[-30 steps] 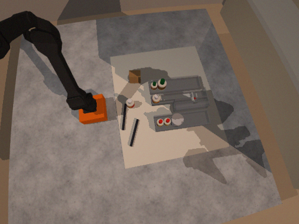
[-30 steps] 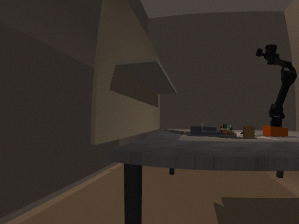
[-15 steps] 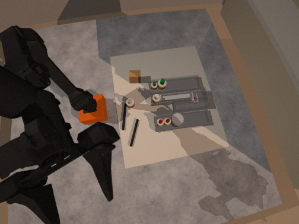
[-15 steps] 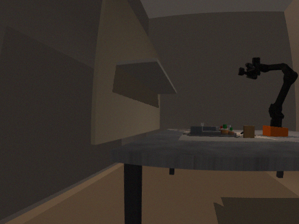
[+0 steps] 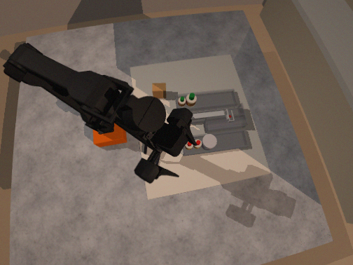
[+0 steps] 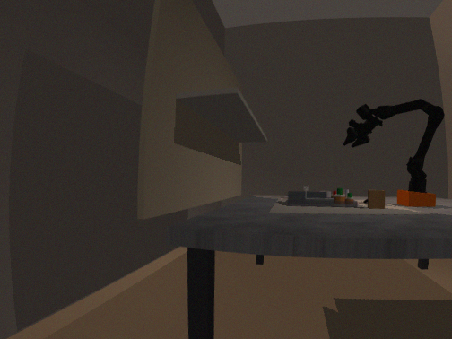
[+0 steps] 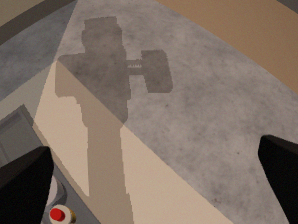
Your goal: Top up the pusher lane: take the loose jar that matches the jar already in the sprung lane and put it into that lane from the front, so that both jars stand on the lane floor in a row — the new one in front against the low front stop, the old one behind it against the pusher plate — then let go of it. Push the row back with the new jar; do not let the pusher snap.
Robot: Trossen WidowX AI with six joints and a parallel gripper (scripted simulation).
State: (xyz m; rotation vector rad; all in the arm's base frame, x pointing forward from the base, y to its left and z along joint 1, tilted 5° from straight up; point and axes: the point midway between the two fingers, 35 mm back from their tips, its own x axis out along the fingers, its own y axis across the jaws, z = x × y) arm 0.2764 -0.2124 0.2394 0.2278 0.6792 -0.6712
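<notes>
The sprung lane [image 5: 239,113] is the middle grey lane in the top view. Its pusher [image 5: 227,116] stands toward the far right end, with a pale strip running from it toward the arm. The lane's front end and the jar in it are hidden behind the arm, and so is the loose jar. My gripper [image 5: 187,160] [image 6: 349,144] [image 7: 158,152] is wide open and empty. It hangs high above the table. In the wrist view only mat, table, shadow and part of a side lane lie below the fingers.
Two green-lidded jars [image 5: 186,100] stand in one side lane [image 5: 217,99]. Two red-lidded jars [image 5: 197,144] and a pale round item [image 5: 209,141] [image 7: 54,192] stand in the other. A wooden block [image 5: 159,90] [image 6: 376,199] and an orange box [image 5: 110,138] [image 6: 416,198] stand nearby.
</notes>
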